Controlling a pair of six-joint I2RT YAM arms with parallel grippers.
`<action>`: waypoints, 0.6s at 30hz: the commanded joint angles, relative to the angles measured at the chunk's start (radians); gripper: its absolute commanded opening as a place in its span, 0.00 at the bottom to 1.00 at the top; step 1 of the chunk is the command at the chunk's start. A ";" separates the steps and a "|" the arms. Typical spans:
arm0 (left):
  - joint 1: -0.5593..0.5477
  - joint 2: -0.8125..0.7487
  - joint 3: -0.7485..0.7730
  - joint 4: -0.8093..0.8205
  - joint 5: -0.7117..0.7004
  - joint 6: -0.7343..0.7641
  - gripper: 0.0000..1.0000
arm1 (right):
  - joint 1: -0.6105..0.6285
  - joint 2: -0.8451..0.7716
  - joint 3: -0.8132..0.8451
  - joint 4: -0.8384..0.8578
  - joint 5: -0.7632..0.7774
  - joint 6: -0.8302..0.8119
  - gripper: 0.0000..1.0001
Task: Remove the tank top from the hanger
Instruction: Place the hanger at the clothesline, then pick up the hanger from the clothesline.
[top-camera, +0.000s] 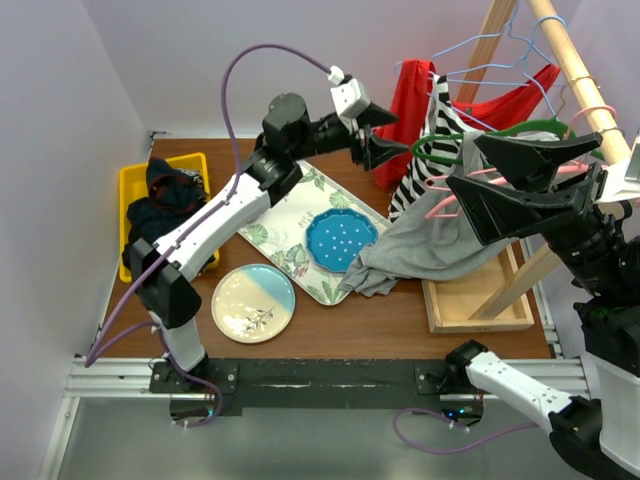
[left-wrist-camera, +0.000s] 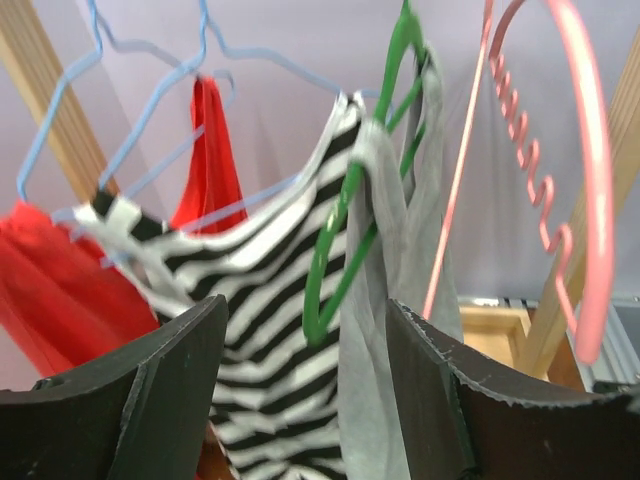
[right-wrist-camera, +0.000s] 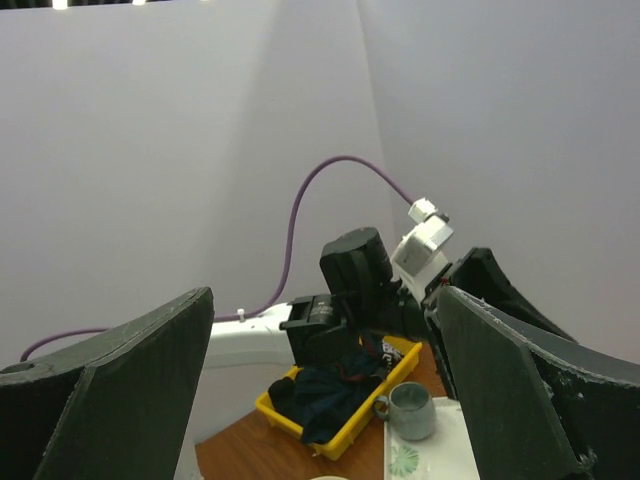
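Observation:
A grey tank top (top-camera: 440, 235) hangs on a green hanger (top-camera: 500, 130) from the wooden rail, and its hem trails down onto the tray. In the left wrist view the grey cloth (left-wrist-camera: 385, 300) and the green hanger (left-wrist-camera: 340, 250) lie just beyond my fingers. My left gripper (top-camera: 385, 140) (left-wrist-camera: 310, 380) is open and empty, raised at the hangers, next to a black-and-white striped top (top-camera: 425, 165) (left-wrist-camera: 250, 290) on a blue hanger. My right gripper (top-camera: 465, 165) (right-wrist-camera: 325, 380) is open and empty, held high in front of the grey top.
A red garment (top-camera: 410, 100) and a pink hanger (top-camera: 445, 205) also hang on the wooden rack (top-camera: 580, 90). On the table are a yellow bin (top-camera: 135, 180) of dark clothes, a leaf-print tray (top-camera: 275, 235) with a blue plate (top-camera: 341, 240), a cream plate (top-camera: 254, 303) and a mug (right-wrist-camera: 411, 410).

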 joint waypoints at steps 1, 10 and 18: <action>-0.013 0.099 0.191 -0.034 0.062 -0.020 0.70 | 0.005 -0.005 0.001 0.010 -0.013 -0.017 0.98; -0.013 0.282 0.377 0.013 0.168 -0.092 0.68 | 0.005 -0.016 0.021 -0.013 -0.013 -0.034 0.99; -0.032 0.357 0.429 0.021 0.185 -0.117 0.57 | 0.005 -0.019 -0.016 -0.007 -0.011 -0.043 0.99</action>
